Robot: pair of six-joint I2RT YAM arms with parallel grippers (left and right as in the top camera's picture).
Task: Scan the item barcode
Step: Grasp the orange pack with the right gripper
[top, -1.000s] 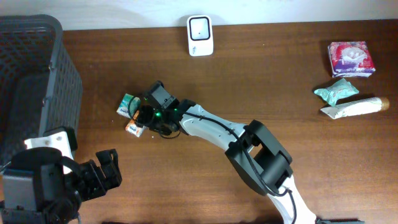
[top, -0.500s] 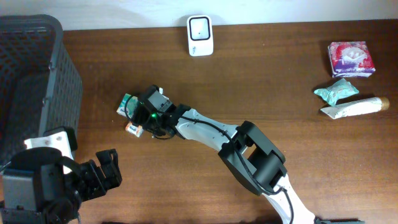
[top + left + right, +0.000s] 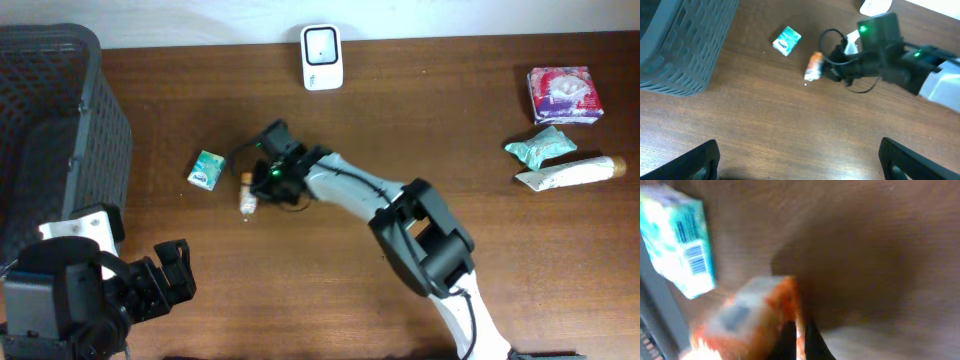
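Mid-desk, left of centre: orange packet (image 3: 247, 195) at the tip of the right claw (image 3: 262, 182)
Right claw pressed together, seemingly pinching one edge of the packet, though the wrist view is too blurred to be sure; packet sits well short of the white scanner (image 3: 322, 44) at the far edge of the desk (image 3: 450, 130), with a green box (image 3: 205, 168) near it. Left claw (image 3: 175, 270) spread wide, holding nothing, by the basket (image 3: 50, 110). Step judged: grasp the packet. An edge grip may slip, so keep the pinch firm, lift clear of the desk, turn the barcode face (not visible yet) toward the scanner window, hold steady
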